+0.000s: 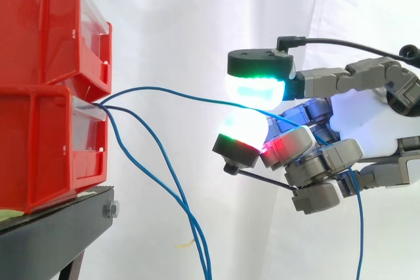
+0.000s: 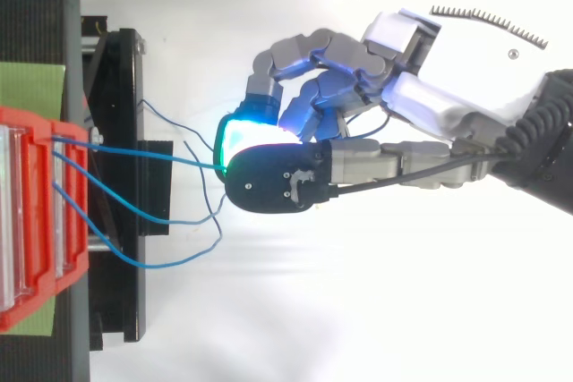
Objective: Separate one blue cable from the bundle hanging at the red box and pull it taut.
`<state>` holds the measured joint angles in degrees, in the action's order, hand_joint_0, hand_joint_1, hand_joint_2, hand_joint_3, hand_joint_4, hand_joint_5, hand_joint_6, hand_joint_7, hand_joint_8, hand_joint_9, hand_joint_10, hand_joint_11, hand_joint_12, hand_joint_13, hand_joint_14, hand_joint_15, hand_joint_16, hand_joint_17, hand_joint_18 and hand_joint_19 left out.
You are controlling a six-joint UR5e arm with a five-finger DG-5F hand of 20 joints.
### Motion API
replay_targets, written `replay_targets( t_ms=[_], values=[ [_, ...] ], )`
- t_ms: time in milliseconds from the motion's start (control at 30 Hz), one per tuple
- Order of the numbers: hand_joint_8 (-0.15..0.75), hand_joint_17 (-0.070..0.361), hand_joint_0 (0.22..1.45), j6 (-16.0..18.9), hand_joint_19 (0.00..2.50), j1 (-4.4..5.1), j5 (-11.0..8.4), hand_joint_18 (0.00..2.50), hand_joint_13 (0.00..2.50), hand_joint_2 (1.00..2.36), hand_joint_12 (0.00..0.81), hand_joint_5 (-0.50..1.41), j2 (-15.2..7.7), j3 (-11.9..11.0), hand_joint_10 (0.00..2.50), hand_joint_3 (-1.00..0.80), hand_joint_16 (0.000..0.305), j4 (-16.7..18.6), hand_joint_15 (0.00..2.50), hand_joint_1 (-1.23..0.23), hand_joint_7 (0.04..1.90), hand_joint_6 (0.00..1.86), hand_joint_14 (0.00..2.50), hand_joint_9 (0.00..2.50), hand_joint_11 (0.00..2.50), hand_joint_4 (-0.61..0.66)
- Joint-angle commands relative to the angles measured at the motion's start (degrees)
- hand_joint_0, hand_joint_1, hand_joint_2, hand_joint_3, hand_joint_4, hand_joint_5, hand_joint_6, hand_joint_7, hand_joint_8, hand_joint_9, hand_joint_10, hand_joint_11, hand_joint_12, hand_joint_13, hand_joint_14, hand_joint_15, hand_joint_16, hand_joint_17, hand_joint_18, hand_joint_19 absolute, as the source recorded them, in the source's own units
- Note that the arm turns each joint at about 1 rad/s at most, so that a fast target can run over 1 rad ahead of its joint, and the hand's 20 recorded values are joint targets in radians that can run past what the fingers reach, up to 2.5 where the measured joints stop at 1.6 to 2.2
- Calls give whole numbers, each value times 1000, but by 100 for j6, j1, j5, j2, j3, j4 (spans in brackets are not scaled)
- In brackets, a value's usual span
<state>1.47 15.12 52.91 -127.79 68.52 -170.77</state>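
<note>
The hand (image 1: 357, 113) pinches one blue cable (image 1: 164, 89) between two glowing pads, stretched almost level from the red box (image 1: 39, 149), while the other cables (image 1: 193, 224) hang slack.

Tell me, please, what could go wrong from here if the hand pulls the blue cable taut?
1. The hand pinches one blue cable between its glowing pads; a harder pull might let it slip out.
2. The loose cables hang crossed just below it; they could snag and be dragged along.
3. The blue cable runs into the lower red bin; tension may shift the bin or tug the cable's end free.
</note>
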Motion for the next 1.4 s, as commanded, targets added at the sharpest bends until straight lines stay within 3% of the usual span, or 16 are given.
replay_targets(
  t_ms=[0,167,500,600,700,833,1233,1367],
  values=[
    [280,57,814,2,1845,0,0,729,596,1002,308,-263,0,-6,835,60,25,-1,1187,-789,1082,948,1793,638,1336,204],
    [275,54,829,55,1870,0,0,717,585,1022,307,-261,0,3,848,142,24,26,1175,-779,1073,952,1833,638,1327,196],
    [280,55,792,99,1890,17,26,704,573,1249,308,-261,-61,3,883,195,24,122,1155,-749,1087,954,1876,635,1321,198],
    [275,55,792,99,1894,26,35,700,567,1282,301,-261,-61,135,881,203,25,175,1146,-745,1081,955,1886,633,1327,197],
    [274,54,786,99,1890,70,0,705,570,1311,302,-260,-61,486,883,202,24,826,1150,-739,1076,956,1883,635,1319,195],
    [277,55,784,99,1886,88,0,709,573,1326,305,-259,-61,592,887,203,25,1133,1151,-734,1078,957,1890,638,1323,194],
    [285,53,792,-86,1914,123,26,716,572,1353,301,-256,-61,618,916,216,24,1116,1121,-714,1077,959,1960,649,1309,206],
    [282,52,796,-288,1923,132,9,716,576,1352,303,-255,-61,618,931,221,23,1063,1127,-707,1071,960,1972,650,1301,204]
  ],
)
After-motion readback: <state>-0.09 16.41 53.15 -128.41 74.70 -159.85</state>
